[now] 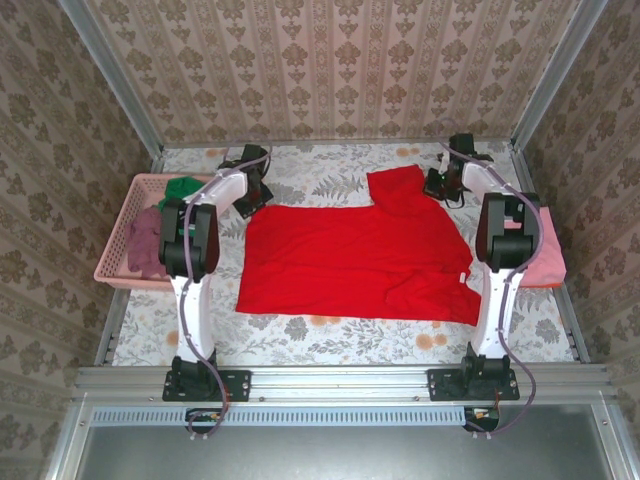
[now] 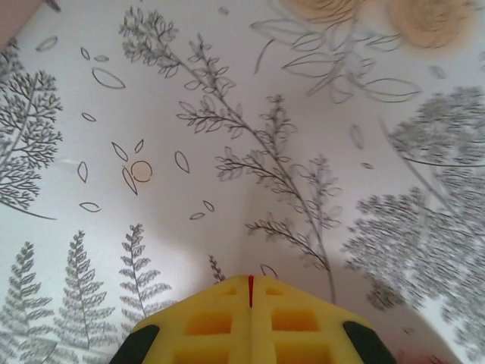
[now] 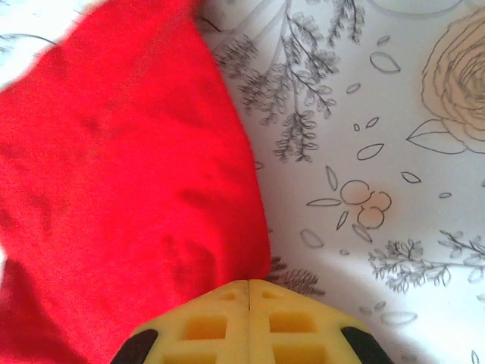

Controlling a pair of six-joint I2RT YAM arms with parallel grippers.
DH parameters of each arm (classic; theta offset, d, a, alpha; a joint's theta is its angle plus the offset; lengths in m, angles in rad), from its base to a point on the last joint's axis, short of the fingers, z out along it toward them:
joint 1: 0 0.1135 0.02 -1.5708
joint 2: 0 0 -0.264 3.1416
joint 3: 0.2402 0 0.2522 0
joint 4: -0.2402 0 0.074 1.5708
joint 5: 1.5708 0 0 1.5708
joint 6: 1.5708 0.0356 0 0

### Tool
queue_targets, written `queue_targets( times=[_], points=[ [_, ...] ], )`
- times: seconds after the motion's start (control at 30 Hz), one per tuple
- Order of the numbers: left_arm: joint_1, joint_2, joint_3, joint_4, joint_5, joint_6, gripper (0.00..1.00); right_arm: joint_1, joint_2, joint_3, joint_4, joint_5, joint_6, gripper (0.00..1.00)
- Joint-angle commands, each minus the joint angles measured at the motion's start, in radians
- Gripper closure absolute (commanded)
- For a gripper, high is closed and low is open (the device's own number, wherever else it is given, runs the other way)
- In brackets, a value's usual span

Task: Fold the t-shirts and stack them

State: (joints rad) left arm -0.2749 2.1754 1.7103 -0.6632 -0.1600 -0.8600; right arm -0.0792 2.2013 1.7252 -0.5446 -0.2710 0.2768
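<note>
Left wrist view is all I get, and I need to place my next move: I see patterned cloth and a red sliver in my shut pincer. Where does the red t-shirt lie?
Observer: The red t-shirt is spread flat on the table, and your left pincer sits at the shirt's far left corner.
Operator: What is the other arm doing?
Observer: The right pincer is shut at the edge of the shirt's far sleeve, with the red cloth running up to its fingertips.
</note>
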Motion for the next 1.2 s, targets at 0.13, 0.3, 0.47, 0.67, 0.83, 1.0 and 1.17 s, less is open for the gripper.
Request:
queue_targets(
  times=[0.13, 0.3, 0.47, 0.67, 0.83, 1.0, 1.17],
  points=[
    [0.000, -0.113, -0.037, 0.020, 0.021, 0.052, 1.00, 0.006, -0.246, -0.170, 0.120, -0.005, 0.031, 1.00],
    [0.000, -0.192, -0.108, 0.029, 0.040, 0.053, 1.00, 0.006, -0.394, -0.278, 0.124, 0.012, 0.017, 1.00],
    [0.002, -0.282, -0.199, 0.051, 0.063, 0.055, 1.00, 0.005, -0.535, -0.373, 0.115, 0.028, 0.001, 1.00],
    [0.017, -0.351, -0.278, 0.056, 0.122, 0.096, 1.00, 0.002, -0.653, -0.449, 0.063, 0.051, -0.028, 1.00],
    [0.026, -0.404, -0.333, 0.036, 0.143, 0.122, 1.00, -0.007, -0.747, -0.525, 0.031, 0.109, -0.033, 1.00],
    [0.028, -0.476, -0.400, 0.041, 0.163, 0.125, 1.00, -0.016, -0.880, -0.635, 0.021, 0.127, -0.004, 1.00],
    [0.031, -0.554, -0.475, 0.014, 0.153, 0.110, 1.00, -0.026, -0.982, -0.731, -0.023, 0.166, 0.000, 1.00]
  ],
)
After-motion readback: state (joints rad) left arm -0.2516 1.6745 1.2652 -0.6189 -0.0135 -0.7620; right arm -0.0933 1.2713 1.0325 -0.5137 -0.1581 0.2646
